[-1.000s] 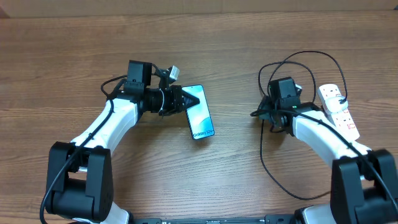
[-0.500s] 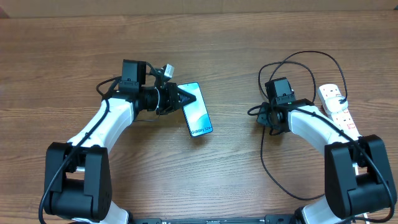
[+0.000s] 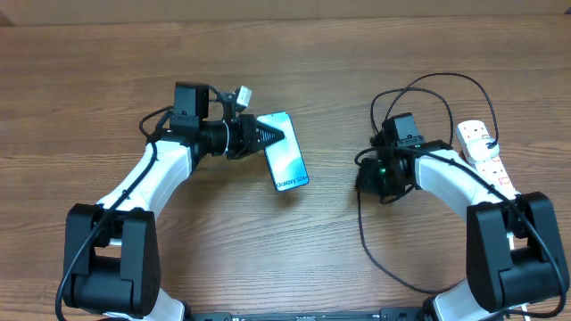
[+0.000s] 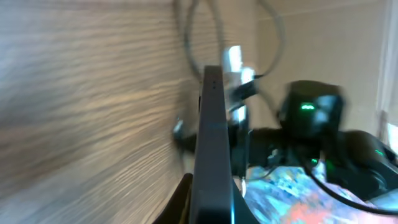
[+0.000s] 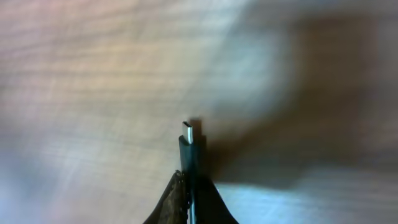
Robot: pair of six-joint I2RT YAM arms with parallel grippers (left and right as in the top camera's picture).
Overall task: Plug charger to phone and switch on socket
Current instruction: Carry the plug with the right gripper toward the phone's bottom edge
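The phone (image 3: 287, 162), slim with a cyan screen, is held at its far end by my left gripper (image 3: 271, 138), which is shut on it. In the left wrist view the phone (image 4: 211, 137) stands edge-on between the fingers of the left gripper (image 4: 211, 190), its end pointing at the right arm. My right gripper (image 3: 368, 175) is shut on the charger (image 3: 364, 239), whose black cable loops behind it. In the right wrist view the right gripper (image 5: 191, 182) pinches the black plug, and the metal charger tip (image 5: 188, 133) sticks out above the wood. The white socket (image 3: 486, 153) lies at the far right.
The charger's black loops (image 3: 443, 80) spread over the wood between the right arm and the socket, and one strand trails toward the front edge. A thin black cord (image 3: 239, 96) sits by the left wrist. The wooden table (image 3: 89, 80) runs wide on the left.
My right gripper has closed on the charger plug and shifted left and nearer, dragging the cable. The left gripper has barely moved the phone.
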